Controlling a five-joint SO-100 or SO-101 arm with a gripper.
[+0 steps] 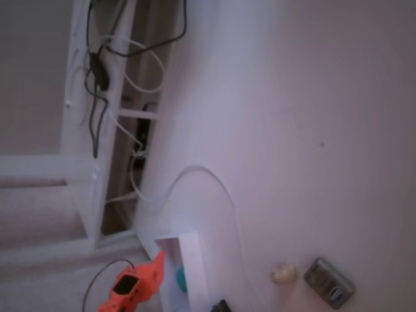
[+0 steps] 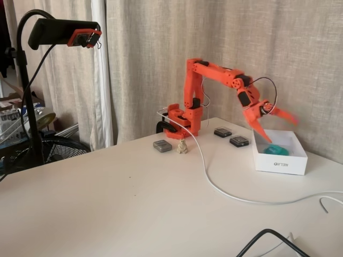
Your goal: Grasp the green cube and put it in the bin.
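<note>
Claw [image 2: 274,127] — prongs spread apart, empty — poised over the bin [image 2: 280,160], presumably just after letting go. The green cube [image 2: 276,149] lies inside the bin, behind its front wall; the grey device [image 2: 162,145] and cream lump [image 2: 183,146] sit well left of it.

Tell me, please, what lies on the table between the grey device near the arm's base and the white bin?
In a fixed view, between the grey device and the bin lie a cream lump, the white cable and two small dark blocks.
</note>
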